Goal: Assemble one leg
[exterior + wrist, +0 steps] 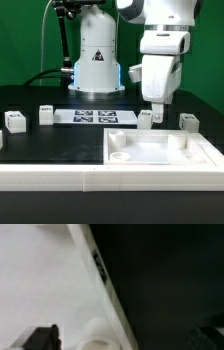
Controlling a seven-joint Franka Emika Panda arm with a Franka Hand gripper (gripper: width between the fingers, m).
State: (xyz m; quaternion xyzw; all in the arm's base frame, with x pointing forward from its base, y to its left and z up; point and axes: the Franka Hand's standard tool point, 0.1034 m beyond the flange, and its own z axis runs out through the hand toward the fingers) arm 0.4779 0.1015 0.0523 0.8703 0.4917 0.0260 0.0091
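Several small white legs with marker tags stand on the black table: two at the exterior view's left, one just beside my fingers, and one at the right. My gripper hangs over the far edge of the large white panel. In the wrist view the gripper is open and empty. One dark finger is over the panel and the other is over the black table, so the rim lies between them. A round socket in the panel shows near the rim.
The marker board lies flat in front of the robot base. A white bar runs along the front, left of the panel. The black table lies beyond the panel's rim.
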